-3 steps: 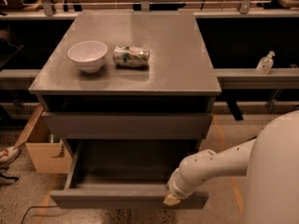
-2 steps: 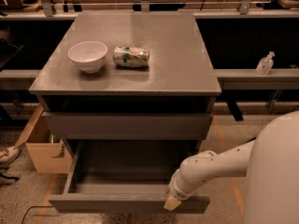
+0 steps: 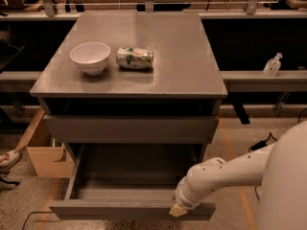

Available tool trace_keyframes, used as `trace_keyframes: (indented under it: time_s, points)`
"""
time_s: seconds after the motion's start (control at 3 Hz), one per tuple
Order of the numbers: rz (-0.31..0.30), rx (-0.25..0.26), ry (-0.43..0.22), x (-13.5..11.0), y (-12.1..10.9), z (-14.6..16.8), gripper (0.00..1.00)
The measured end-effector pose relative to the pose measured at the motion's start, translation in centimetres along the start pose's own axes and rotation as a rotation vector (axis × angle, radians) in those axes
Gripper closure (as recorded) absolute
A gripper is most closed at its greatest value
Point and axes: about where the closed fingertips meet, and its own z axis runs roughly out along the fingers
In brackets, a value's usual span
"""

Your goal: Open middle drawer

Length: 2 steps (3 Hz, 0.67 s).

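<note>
Cabinet [image 3: 144, 42] stands behind & above the gripper [image 3: 178, 209]. Middle drawer [image 3: 110, 210] is well out. Its front panel's long axis runs left-right, and the gripper sits at its top edge near the right end. Pull dir: toward the robot. Gripper's hold or opening: can't tell. Lowest drawer is hidden underneath. Bowl [image 3: 90, 56] & can [image 3: 135, 58] lie far up-left.
</note>
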Motion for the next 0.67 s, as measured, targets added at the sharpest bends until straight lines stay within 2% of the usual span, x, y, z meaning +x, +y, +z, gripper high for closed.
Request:
trace_keyframes:
  time_s: [0.33,0.67]
  points:
    - [-0.001,-0.002,0.001,0.00,0.07,0.06,0.75]
    - [-0.001,-0.003,0.001,0.01,0.13,0.11,0.52]
